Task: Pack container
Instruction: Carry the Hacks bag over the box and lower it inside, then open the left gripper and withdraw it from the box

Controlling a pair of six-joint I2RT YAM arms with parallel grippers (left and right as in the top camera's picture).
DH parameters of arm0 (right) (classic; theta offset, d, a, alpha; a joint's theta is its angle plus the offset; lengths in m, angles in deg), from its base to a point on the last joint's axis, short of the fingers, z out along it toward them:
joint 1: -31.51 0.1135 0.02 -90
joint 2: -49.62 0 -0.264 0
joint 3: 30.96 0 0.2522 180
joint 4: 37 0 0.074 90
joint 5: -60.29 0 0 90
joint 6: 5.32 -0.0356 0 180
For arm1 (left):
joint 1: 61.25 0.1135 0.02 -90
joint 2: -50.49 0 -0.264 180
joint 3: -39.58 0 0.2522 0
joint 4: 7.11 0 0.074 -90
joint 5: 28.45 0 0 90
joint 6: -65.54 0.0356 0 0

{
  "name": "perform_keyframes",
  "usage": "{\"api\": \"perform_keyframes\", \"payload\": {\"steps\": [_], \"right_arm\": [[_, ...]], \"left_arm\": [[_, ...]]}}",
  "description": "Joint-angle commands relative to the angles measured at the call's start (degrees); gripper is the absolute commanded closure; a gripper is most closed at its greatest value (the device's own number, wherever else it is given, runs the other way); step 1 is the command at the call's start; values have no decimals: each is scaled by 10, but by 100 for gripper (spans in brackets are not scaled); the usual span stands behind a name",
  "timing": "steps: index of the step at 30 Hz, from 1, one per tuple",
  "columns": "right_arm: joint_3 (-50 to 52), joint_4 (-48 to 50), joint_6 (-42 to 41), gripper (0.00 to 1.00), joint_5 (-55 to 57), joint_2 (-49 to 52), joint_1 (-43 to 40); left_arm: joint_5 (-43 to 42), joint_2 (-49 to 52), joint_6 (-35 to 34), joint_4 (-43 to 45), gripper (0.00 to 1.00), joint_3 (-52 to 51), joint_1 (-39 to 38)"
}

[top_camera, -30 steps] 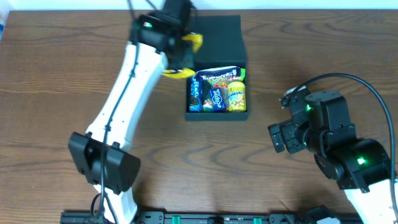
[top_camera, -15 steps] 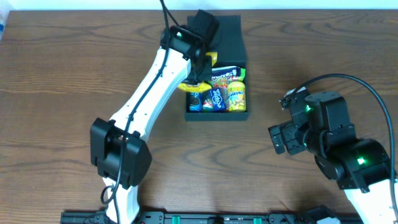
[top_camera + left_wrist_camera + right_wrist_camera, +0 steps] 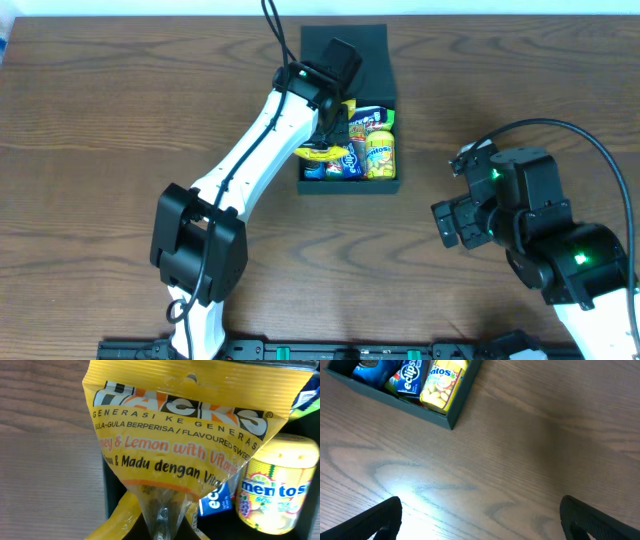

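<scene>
The dark container (image 3: 350,186) sits open at the back middle of the table, its flap lid (image 3: 365,55) folded back. Inside lie a yellow Mentos tub (image 3: 380,155), a blue Eclipse pack (image 3: 216,502) and other snack packets. My left gripper (image 3: 330,140) is shut on a yellow candy bag (image 3: 175,445) and holds it over the container's left part. My right gripper (image 3: 480,520) is open and empty over bare table to the right of the container, whose corner shows in the right wrist view (image 3: 451,412).
Brown wooden table (image 3: 100,150) all round. A dark rail (image 3: 330,350) runs along the front edge. The right arm's body (image 3: 540,240) stands at the right front.
My left arm has swung right and forward, carrying the yellow bag from beside the container's left edge to over its inside. The right arm has not moved.
</scene>
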Motion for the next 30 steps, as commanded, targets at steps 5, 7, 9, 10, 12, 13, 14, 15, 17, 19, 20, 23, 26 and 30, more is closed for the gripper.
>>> {"api": "perform_keyframes", "payload": {"steps": [5, 7, 9, 10, 12, 13, 14, 15, 17, 19, 20, 23, 26, 30], "right_arm": [[0, 0, -1, 1, 4, -2, -4], [0, 0, -1, 1, 4, -2, -3], [0, 0, -1, 1, 4, -2, -3], [0, 0, -1, 1, 4, -2, -3], [0, 0, -1, 1, 4, -2, -3], [0, 0, -1, 1, 4, -2, -3], [0, 0, -1, 1, 4, -2, -3], [0, 0, -1, 1, 4, -2, -3], [0, 0, -1, 1, 4, -2, -3], [0, 0, -1, 1, 4, -2, -3], [0, 0, -1, 1, 4, -2, -3], [0, 0, -1, 1, 4, -2, -3], [0, 0, -1, 1, 4, -2, -3], [0, 0, -1, 1, 4, -2, -3]], "left_arm": [[29, 15, -51, 8, 93, -11, -1], [28, 16, -51, 15, 85, -21, -1], [28, 16, -59, 19, 78, -31, -1], [28, 16, -62, 20, 78, -35, -1], [28, 16, -62, 22, 79, -43, -1], [28, 16, -61, 22, 79, -44, -1], [28, 16, -62, 22, 79, -45, -1], [28, 16, -62, 23, 78, -45, -1], [28, 16, -62, 26, 75, -44, -1], [28, 14, -61, 30, 70, -44, -1], [28, 13, -61, 30, 69, -41, -1], [21, 10, -60, 24, 67, -23, -1], [14, 2, -54, 16, 64, -3, -1], [17, -13, -43, 16, 53, 3, -1]]}}
